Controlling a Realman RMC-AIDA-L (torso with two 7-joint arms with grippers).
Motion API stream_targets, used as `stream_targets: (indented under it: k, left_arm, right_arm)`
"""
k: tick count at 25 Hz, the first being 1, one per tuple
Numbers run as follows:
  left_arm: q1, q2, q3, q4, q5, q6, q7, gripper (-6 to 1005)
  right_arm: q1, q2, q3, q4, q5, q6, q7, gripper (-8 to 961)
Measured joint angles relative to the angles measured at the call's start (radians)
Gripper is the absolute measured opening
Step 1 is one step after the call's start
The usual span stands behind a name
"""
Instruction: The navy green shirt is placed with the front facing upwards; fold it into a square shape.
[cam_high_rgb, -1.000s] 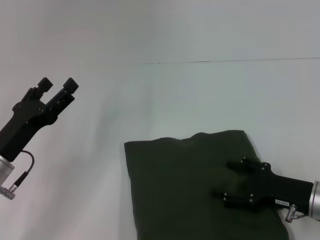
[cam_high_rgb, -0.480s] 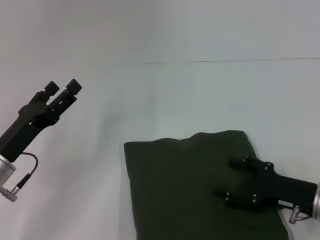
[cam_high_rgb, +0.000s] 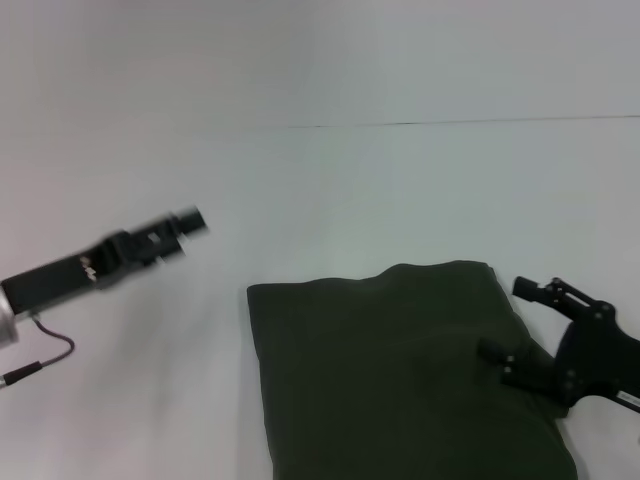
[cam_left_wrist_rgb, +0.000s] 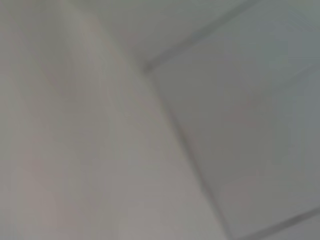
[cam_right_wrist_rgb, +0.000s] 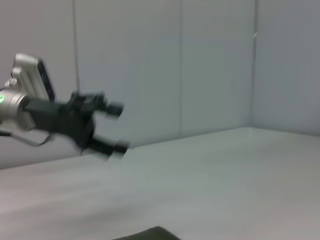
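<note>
The navy green shirt (cam_high_rgb: 400, 370) lies folded into a rough square on the white table, plain dark fabric facing up, with no print or collar showing. My right gripper (cam_high_rgb: 505, 320) is open over the shirt's right edge, tilted, with nothing between its fingers. Well to the left of the shirt, my left gripper (cam_high_rgb: 188, 222) hangs above the bare table, blurred and pointing right. The right wrist view shows that left gripper (cam_right_wrist_rgb: 122, 127) far off with its fingers apart, and a sliver of the shirt (cam_right_wrist_rgb: 150, 234) at the frame's edge. The left wrist view shows only blurred pale surfaces.
The white table (cam_high_rgb: 330, 190) stretches around the shirt, with a thin seam line (cam_high_rgb: 450, 123) across its far part. A cable (cam_high_rgb: 40, 360) hangs from the left arm near the left edge.
The right gripper has come up off the shirt, drawn back to the right and tilted. The left arm has swung down and turned so that it now points right, and it is blurred by the motion.
</note>
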Motion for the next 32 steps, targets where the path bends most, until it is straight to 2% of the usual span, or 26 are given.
stream_targets:
  k: [1,4,6,10,17,26,32]
  left_arm:
    - [-0.025,0.016,0.009,0.013,0.077,0.012,-0.093,926]
    - [-0.102,0.046,0.028,0.008,0.258,0.038,-0.235,926]
    - [-0.139,0.049,0.048,-0.002,0.317,0.032,-0.265,926]
    - [-0.188,0.043,0.126,-0.023,0.362,-0.024,-0.327,926]
    - [-0.213,0.039,0.185,-0.052,0.377,-0.097,-0.409,926]
    - [-0.223,0.016,0.216,-0.056,0.379,-0.148,-0.448,925]
    - [-0.243,0.011,0.246,-0.083,0.38,-0.189,-0.452,925]
  right_arm:
    - [-0.006,0.0,0.012,-0.001,0.0,-0.007,0.0,918]
    - [-0.016,0.0,0.024,-0.001,-0.005,-0.013,0.0,919]
    - [-0.022,0.0,0.023,-0.001,-0.007,-0.013,-0.001,919]
    - [-0.037,0.0,0.021,0.002,-0.007,-0.013,-0.011,918]
    - [-0.045,0.0,0.021,0.003,-0.008,-0.01,-0.028,915]
    - [-0.046,0.0,0.02,0.001,-0.008,-0.01,-0.028,915]
    - [-0.045,0.0,0.02,0.002,-0.008,-0.014,-0.028,915]
